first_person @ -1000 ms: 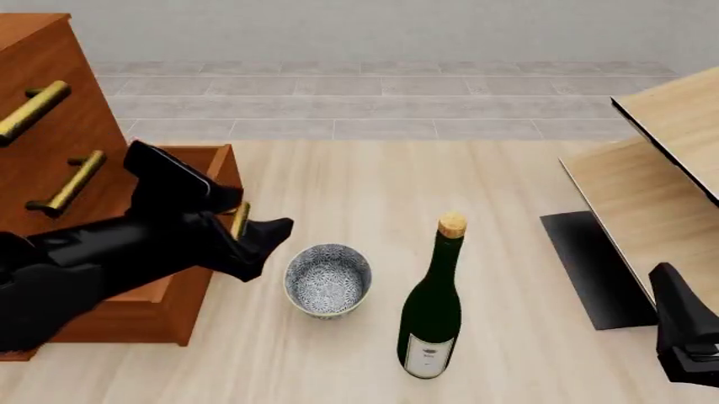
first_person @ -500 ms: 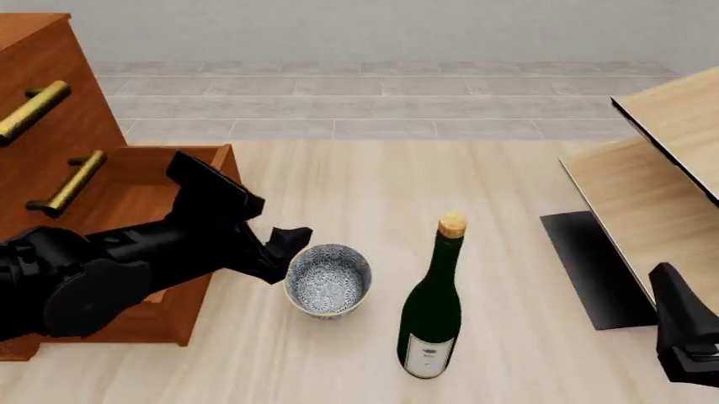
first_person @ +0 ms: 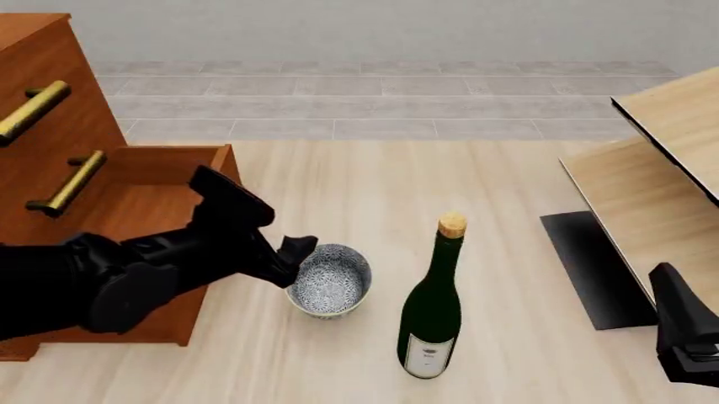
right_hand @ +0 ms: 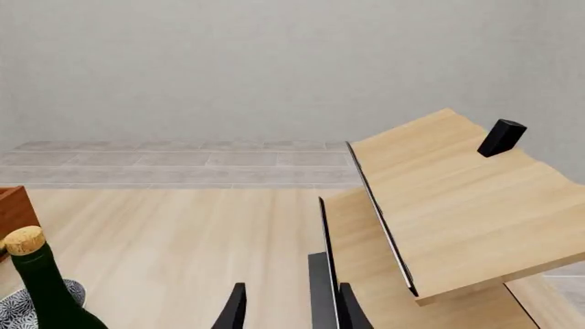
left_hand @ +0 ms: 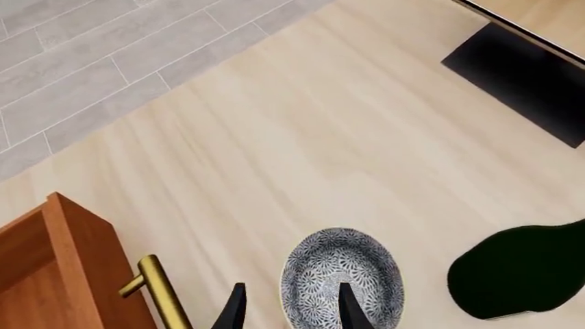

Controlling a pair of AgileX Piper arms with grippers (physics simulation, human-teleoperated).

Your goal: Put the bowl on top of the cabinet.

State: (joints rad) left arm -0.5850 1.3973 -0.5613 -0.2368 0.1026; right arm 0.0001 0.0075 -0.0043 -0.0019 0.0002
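Note:
The blue-grey speckled bowl stands upright on the wooden table, just right of the cabinet, a reddish-brown chest at the left. My left gripper is open and low over the bowl's left rim. In the left wrist view one fingertip sits inside the bowl, the other outside its wall. My right gripper is at the lower right, far from the bowl. Its fingers stand open on nothing.
A dark green corked bottle stands close to the right of the bowl. The cabinet's lower drawer is pulled out, its brass handle beside my left gripper. Pale slanted wooden furniture with a dark base fills the right side.
My left gripper has moved right and down, from beside the open drawer to the bowl's left rim. The bowl, the bottle and the right arm have not moved.

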